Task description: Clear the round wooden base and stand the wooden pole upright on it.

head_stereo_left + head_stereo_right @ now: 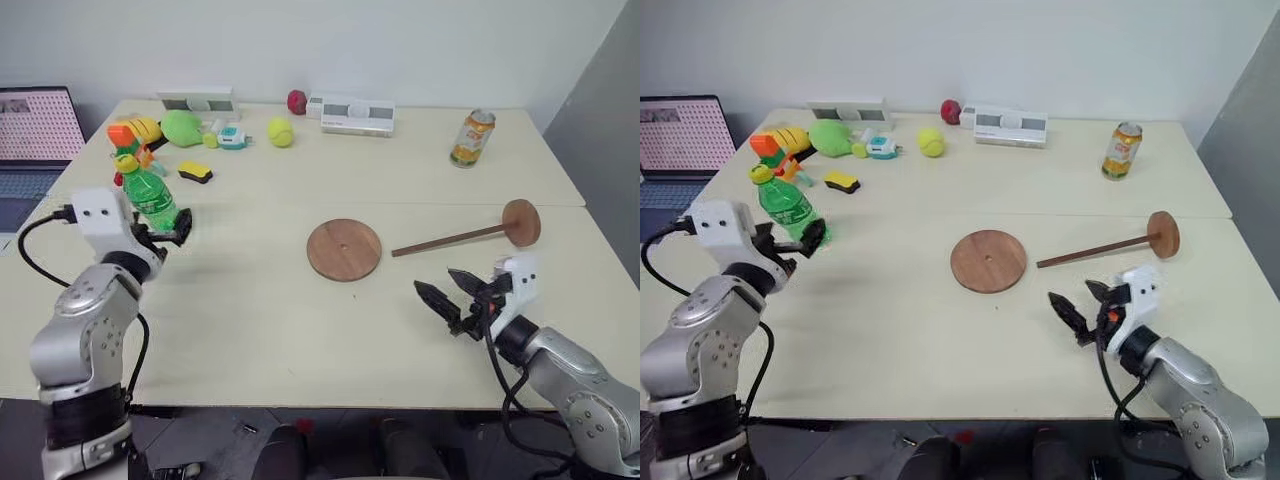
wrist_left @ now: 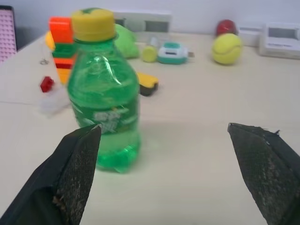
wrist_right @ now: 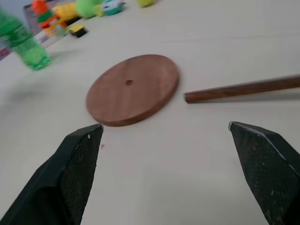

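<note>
Standing far left on the bench point(image 1: 250, 330): green bottle point(image 1: 152, 196), upright, just beyond the left tool point(image 1: 172, 232), whose fingers are spread wide and empty. Centre: round wooden base point(image 1: 344, 249), flat, nothing on it, bare bench all round. Right: wooden pole point(image 1: 460, 237), lying flat, long axis left-near to right-far, disc end far right near the bench edge. Right tool point(image 1: 448, 293), spread wide, empty, sits nearside of the pole's bare end; nearer arm by judgement.

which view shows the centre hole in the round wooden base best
The right wrist view: the round wooden base lies close ahead, its hole plain. Both eye views show the whole disc from above, the hole a faint dot.
</note>
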Motion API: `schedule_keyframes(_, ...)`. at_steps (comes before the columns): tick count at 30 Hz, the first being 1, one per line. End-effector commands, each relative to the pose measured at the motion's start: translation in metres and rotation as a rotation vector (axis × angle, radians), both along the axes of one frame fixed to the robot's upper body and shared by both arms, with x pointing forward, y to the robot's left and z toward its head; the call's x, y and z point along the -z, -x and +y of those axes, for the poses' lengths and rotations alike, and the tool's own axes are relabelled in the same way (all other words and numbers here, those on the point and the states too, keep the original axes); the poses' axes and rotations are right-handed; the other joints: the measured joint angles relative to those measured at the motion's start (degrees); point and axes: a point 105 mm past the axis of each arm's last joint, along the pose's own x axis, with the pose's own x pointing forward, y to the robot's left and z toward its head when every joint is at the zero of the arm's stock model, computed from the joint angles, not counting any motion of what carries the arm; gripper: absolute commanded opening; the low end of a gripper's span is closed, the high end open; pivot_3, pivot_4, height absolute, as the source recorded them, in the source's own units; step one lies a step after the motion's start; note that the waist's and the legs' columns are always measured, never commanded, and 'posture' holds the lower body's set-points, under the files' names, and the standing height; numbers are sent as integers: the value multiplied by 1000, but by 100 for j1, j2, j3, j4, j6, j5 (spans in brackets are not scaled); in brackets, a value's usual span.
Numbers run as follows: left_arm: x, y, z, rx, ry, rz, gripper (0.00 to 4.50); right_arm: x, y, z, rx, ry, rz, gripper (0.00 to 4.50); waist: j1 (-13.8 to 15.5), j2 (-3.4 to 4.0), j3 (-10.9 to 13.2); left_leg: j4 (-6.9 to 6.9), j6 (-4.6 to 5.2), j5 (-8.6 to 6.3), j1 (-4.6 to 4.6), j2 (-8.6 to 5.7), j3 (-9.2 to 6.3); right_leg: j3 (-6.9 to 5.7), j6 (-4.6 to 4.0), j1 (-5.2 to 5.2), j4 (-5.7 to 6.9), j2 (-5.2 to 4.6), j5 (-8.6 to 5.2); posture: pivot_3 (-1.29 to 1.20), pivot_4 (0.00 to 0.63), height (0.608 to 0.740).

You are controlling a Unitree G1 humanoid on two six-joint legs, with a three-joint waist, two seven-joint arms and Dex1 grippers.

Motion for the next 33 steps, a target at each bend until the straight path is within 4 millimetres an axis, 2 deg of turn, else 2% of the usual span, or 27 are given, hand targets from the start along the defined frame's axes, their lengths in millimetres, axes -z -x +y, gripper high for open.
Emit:
schedule_keyframes(1, -17, 13, -79, 428, -71, -47, 4494, 4, -22, -33, 189, -244, 72, 4500, 12, 6, 4, 0, 0, 0, 18, 2, -1, -1, 0, 20, -4, 4, 0, 0, 150, 740)
schedule_keyframes(3, -20, 21, -106, 612, -110, -53, 4494, 10, -36, -47, 257, -367, 123, 4500, 10, 11, 7, -7, 1, -1, 44, -3, 15, 13, 0, 37, -6, 3, 0, 0, 150, 740)
schedule_keyframes(5, -22, 26, -121, 731, -134, -51, 4494, 13, -47, -57, 299, -476, 163, 4500, 5, 15, 9, -9, 1, -1, 46, 0, 18, 15, 0, 34, -7, 8, 0, 0, 150, 740)
schedule_keyframes(8, -20, 40, -150, 998, -213, -34, 4494, 17, -72, -78, 361, -744, 231, 4500, -41, 26, 15, -16, 2, -1, 44, 5, 21, 17, -2, 29, -8, 14, -1, 0, 150, 740)
schedule_keyframes(11, -22, 44, -167, 1151, -276, -50, 4494, 22, -91, -98, 386, -806, 260, 4500, -68, 39, 17, -20, 3, -2, 46, 4, 34, 28, -2, 26, -10, 14, -1, 0, 150, 740)
schedule_keyframes(14, -23, 43, -174, 1212, -291, -65, 4494, 23, -104, -103, 365, -766, 260, 4500, -68, 39, 16, -19, 6, -3, 49, 3, 39, 32, -2, 29, -13, 14, -1, 0, 150, 740)
schedule_keyframes(20, -21, 36, -176, 1249, -323, -72, 4494, 22, -138, -92, 308, -701, 245, 4500, -114, 37, 15, -4, 11, -5, 61, 3, 56, 48, 11, 42, -15, 13, 8, 0, 150, 740)
schedule_keyframes(29, -18, 38, -175, 1243, -326, -72, 4494, 30, -151, -89, 308, -658, 251, 4500, -204, 32, 11, -8, 14, -7, 58, 8, 53, 45, 9, 44, -23, 15, 7, 0, 150, 740)
schedule_keyframes(31, -17, 39, -174, 1238, -326, -71, 4500, 30, -151, -91, 315, -659, 247, 4211, -206, 27, 8, -7, 13, -7, 60, 8, 51, 45, 10, 47, -23, 15, 8, 0, 150, 740)
schedule_keyframes(33, -15, 40, -174, 1233, -325, -70, 4500, 30, -151, -94, 318, -663, 243, 3735, -207, 27, 9, -7, 14, -7, 60, 8, 51, 45, 10, 48, -24, 14, 8, 0, 150, 740)
